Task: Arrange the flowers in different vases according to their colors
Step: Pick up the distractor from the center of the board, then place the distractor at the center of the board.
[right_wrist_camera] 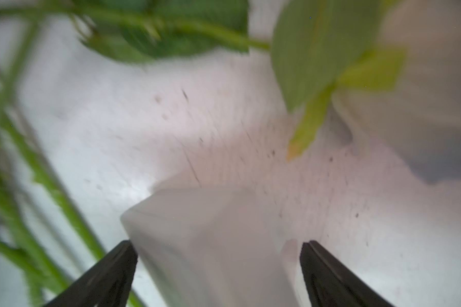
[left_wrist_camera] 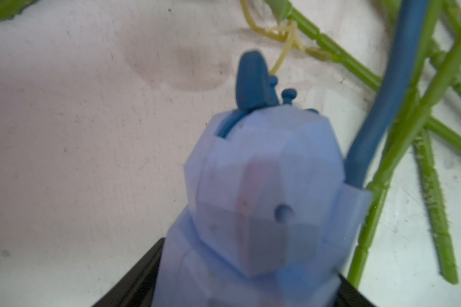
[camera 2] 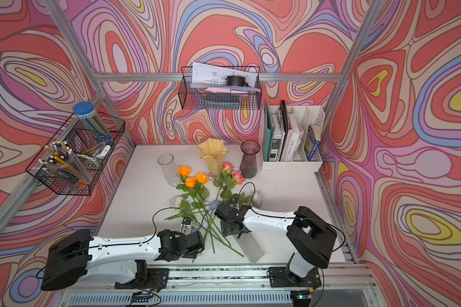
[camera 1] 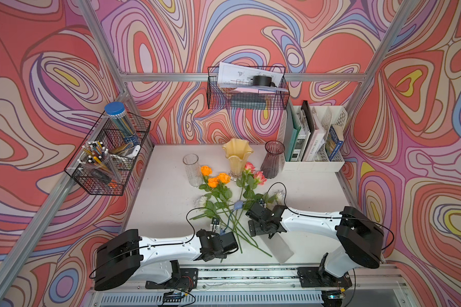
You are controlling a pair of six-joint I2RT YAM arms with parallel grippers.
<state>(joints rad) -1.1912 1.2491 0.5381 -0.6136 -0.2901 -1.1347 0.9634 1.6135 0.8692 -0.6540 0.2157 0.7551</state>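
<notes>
Your left gripper (camera 1: 215, 225) sits beside the flowers' (camera 1: 225, 193) stems, closing on a light-blue object. Right gripper (right_wrist_camera: 218, 242) stands released, white rose (right_wrist_camera: 423, 93) just ahead.

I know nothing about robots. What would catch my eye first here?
Likely the swirling red, pink and purple wallpaper all round. Next, the heap of orange, pink and white roses lying mid-table, with three vases standing behind it. Two white-and-black robot arms reach in from the near edge towards the stems.
</notes>
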